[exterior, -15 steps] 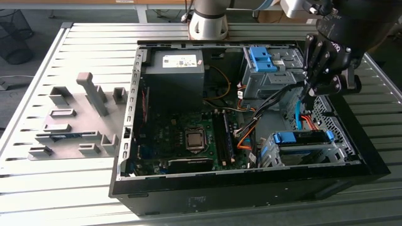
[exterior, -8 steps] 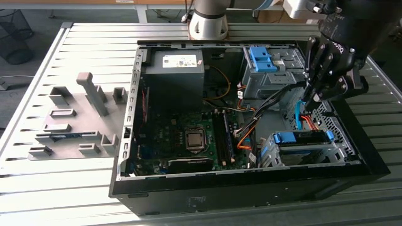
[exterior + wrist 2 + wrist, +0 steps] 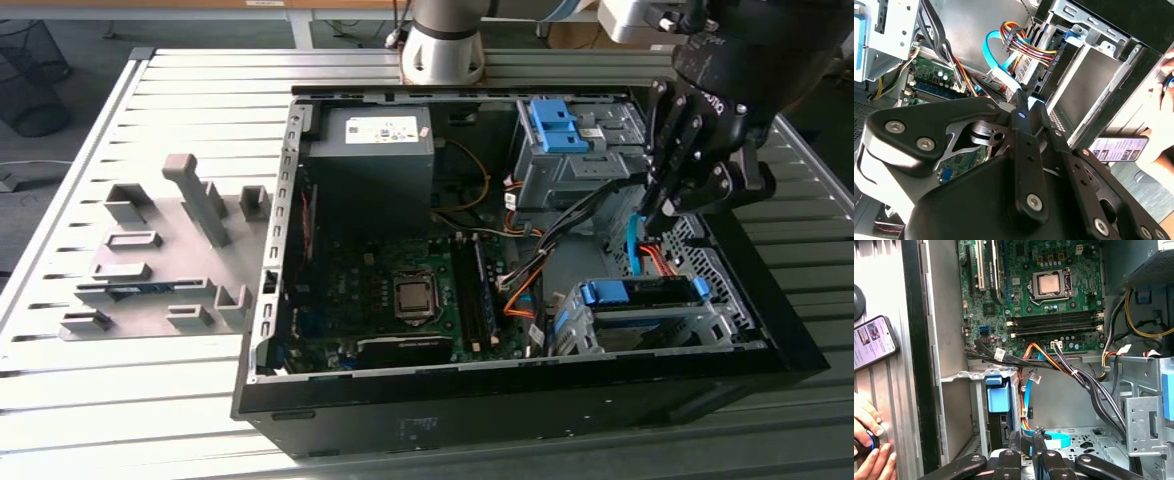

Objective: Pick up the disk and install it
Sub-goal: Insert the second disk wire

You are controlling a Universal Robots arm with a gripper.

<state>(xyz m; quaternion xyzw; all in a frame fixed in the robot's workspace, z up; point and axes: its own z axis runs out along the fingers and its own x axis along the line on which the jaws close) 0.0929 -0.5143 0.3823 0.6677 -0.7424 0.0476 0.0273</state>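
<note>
The disk (image 3: pixel 641 296), silver with a blue carrier frame, sits in the metal drive cage at the corner of the open computer case nearest the exterior view's right. In the first wrist view its blue carrier (image 3: pixel 997 397) shows end-on inside that cage. My gripper (image 3: pixel 658 212) hangs inside the case just above and behind the cage, beside a light-blue data cable (image 3: pixel 627 245). Its fingers are shut with nothing between them, and in both wrist views the gripper (image 3: pixel 1022 97) (image 3: pixel 1026 438) points down toward the case floor close to that cable.
A second drive cage with a bare blue bracket (image 3: pixel 554 125) stands at the back. The grey power-supply box (image 3: pixel 374 140), motherboard (image 3: pixel 400 290) and cable bundles (image 3: pixel 1064 370) fill the case. A grey fixture plate (image 3: pixel 160 250) lies on the exterior view's left. A person's hand (image 3: pixel 869 455) and phone (image 3: pixel 874 340) are outside the case wall.
</note>
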